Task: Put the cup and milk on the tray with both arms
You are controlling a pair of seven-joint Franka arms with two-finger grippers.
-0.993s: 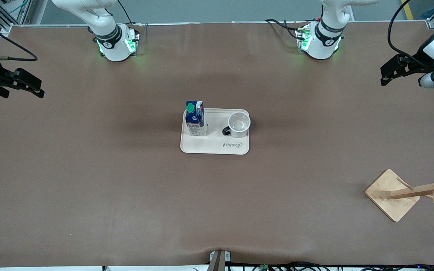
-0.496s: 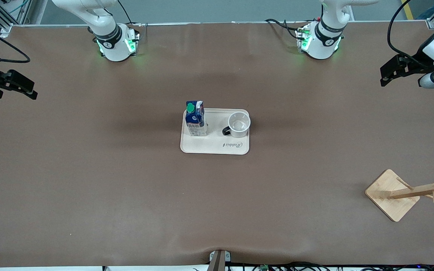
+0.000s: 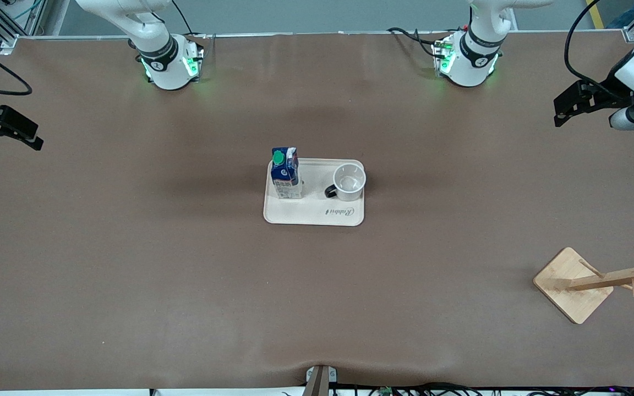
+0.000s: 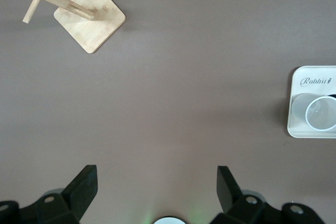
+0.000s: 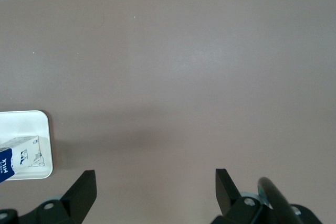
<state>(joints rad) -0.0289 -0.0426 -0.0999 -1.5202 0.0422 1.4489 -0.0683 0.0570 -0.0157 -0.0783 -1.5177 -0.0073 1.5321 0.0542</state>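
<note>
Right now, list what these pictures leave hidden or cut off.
- Front view: the cup hides its far outer side; any marking there is out of sight.
- Left wrist view: the picture edge cuts off the tray; the milk is outside it.
- Right wrist view: only a corner of tray and carton shows; the cap is cut off.
- Front view: the edge cuts the wooden rack top.

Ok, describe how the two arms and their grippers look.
Both are glossy white arms with black joint bands, standing on round white bases that glow green. The left arm's base has black cables running to it. The left gripper and the right gripper are matte black with two blocky fingers; a black cable loops to each wrist.
</note>
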